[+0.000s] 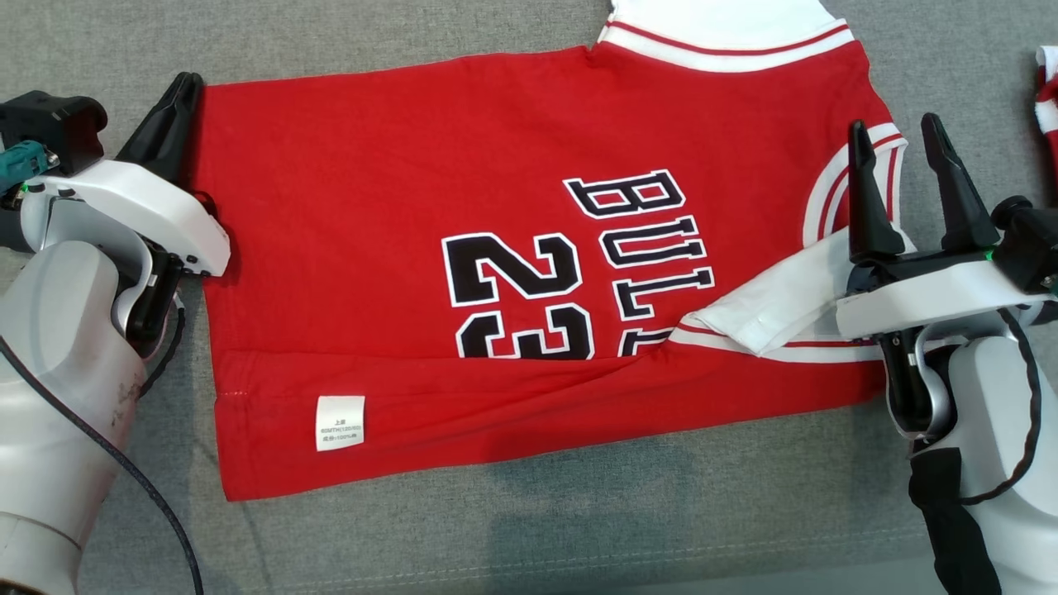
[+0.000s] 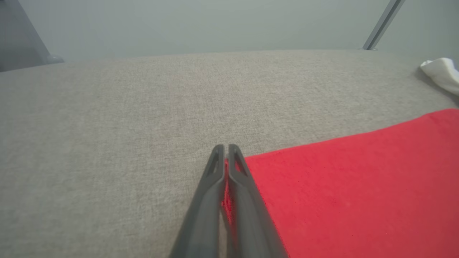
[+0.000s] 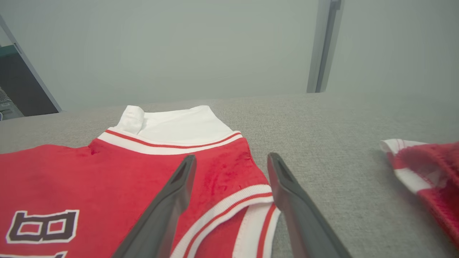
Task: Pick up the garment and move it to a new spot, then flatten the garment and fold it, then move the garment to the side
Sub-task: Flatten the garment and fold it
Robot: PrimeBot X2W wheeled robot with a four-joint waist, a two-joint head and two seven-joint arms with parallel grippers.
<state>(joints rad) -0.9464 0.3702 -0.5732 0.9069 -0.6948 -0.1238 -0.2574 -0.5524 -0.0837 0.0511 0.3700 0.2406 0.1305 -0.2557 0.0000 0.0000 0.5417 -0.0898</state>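
Note:
The garment (image 1: pixel 372 207) is a red jersey with black "BULLS 23" lettering and white sleeves, lying flat on the grey cushion, its near edge folded over so a white label (image 1: pixel 340 422) shows. At its far left corner my left gripper (image 1: pixel 186 80) is shut on the garment's edge. In the left wrist view a sliver of the garment (image 2: pixel 340 186) sits between that gripper's (image 2: pixel 224 147) closed fingers. My right gripper (image 1: pixel 894 124) stands open above the striped neck trim at the garment's right end. The right wrist view has the garment (image 3: pixel 89 172) under the spread right gripper (image 3: pixel 231 157).
A second red and white cloth (image 1: pixel 1048 91) lies at the far right edge of the cushion (image 1: pixel 579 537), apart from the garment, and appears again as the cloth (image 3: pixel 426 168) in the right wrist view. Grey cushion extends to the left and near side.

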